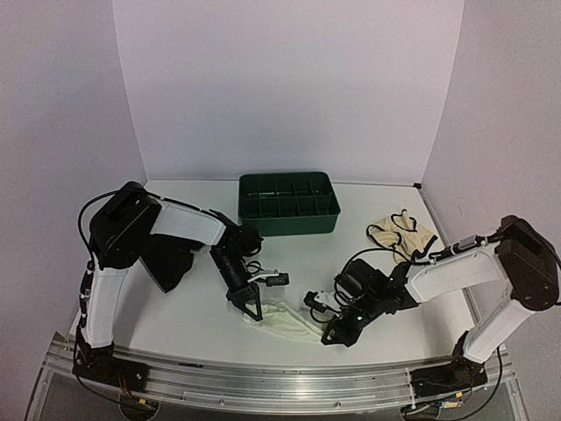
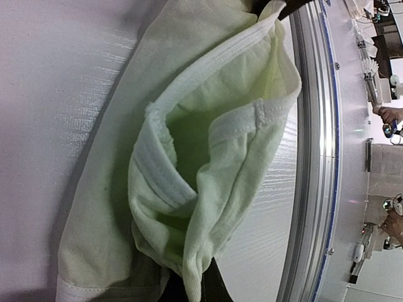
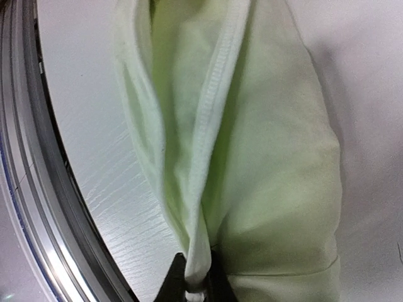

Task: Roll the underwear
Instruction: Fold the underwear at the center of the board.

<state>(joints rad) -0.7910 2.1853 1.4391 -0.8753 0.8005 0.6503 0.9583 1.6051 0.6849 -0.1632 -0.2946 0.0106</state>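
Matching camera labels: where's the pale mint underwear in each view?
Top external: mint underwear lies low centre, just above the metal rail.
Left wrist: it fills the middle, bunched open; rail on the right.
Right wrist: it fills centre and right; rail on the left.
Shared landmark: the metal rail.

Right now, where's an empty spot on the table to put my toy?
The bare table between the green tray and the mint underwear is free; so is the strip between tray and cream underwear. The near edge is crowded: the left gripper and right gripper both pinch the mint underwear.
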